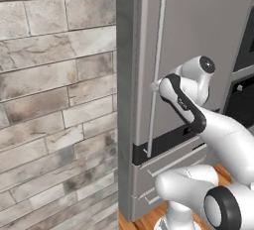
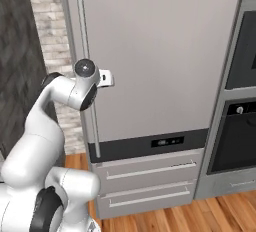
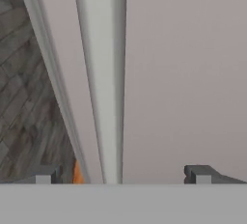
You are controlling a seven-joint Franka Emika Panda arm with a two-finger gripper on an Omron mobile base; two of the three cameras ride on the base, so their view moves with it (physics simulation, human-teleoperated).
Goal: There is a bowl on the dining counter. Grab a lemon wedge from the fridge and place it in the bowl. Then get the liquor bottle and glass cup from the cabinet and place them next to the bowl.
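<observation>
Straddling the long vertical silver handle (image 3: 103, 83) of the tall grey fridge (image 2: 165, 61) at the hand view's centre, pincer (image 3: 123, 175) spread wide, fingertips (image 3: 200, 174) either side of the bar, not clamped; fridge door shut, filling the right base view's middle

hidden: fridge (image 2: 160, 51) interior, door shut | cut off: fridge handle (image 3: 103, 73) both ends, hand view

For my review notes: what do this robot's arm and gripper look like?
The glossy white arm has rounded, tubular links with black bands at the joints and round dark caps with a small light dot. The gripper ends in two small, blocky dark grey fingertips. No cables are visible.
</observation>
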